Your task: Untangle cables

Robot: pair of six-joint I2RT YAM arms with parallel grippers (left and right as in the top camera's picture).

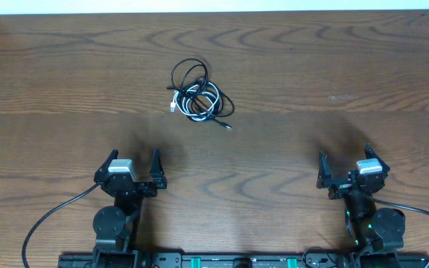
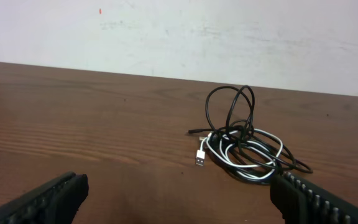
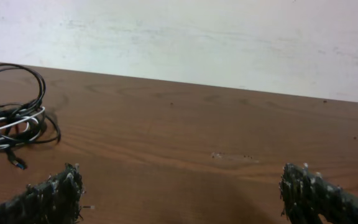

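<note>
Untangling is not yet begun: the black cord point(image 1: 199, 84) and white cord point(image 2: 201, 158) lie knotted together (well ahead). The left gripper point(image 1: 134, 158) and right gripper point(image 1: 345, 158) are held wide open, empty; a reach is needed next.

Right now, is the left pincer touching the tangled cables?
Apart. The overhead view shows a stretch of table between the left pincer and the cables.

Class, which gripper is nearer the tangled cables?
Left. The left gripper lies short of the cables, slightly to their left; the right gripper lies far to their right.
</note>
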